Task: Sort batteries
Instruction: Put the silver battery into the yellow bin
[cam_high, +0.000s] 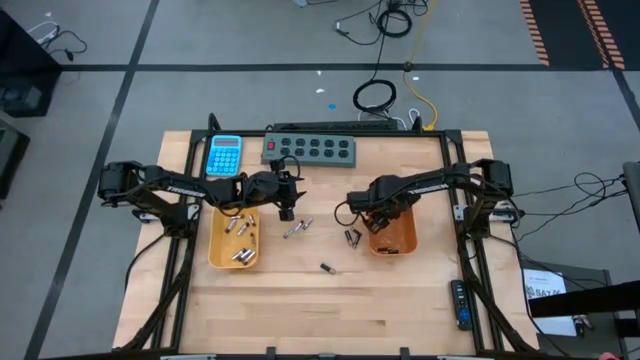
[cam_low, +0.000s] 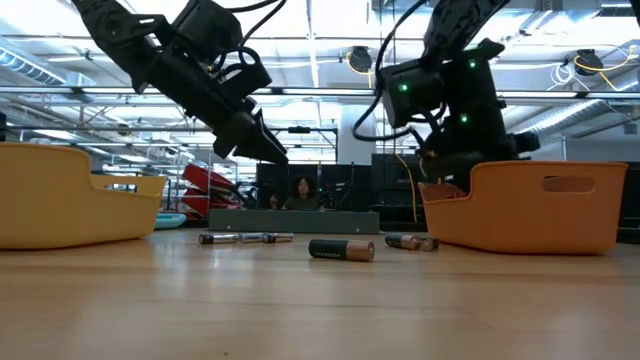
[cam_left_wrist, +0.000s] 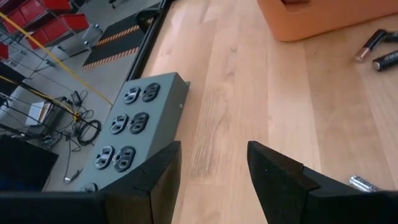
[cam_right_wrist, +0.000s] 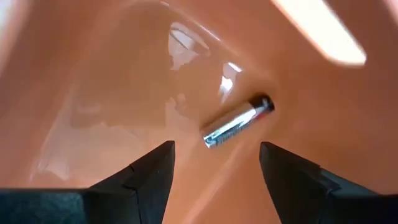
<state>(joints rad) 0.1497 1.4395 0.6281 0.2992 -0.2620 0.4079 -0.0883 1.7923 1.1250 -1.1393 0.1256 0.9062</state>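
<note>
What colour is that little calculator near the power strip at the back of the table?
The calculator is bright blue, clearest in the high view.

Bright even overhead light, glare inside orange tray (cam_right_wrist: 93, 93), blurred tabletop foreground in low view

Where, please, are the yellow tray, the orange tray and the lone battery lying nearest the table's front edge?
yellow tray (cam_high: 213, 255): high view, on its left wall.
orange tray (cam_high: 410, 236): high view, on its right rim.
lone battery (cam_high: 327, 268): high view, on the middle of its body, lying on bare wood between the trays.
</note>
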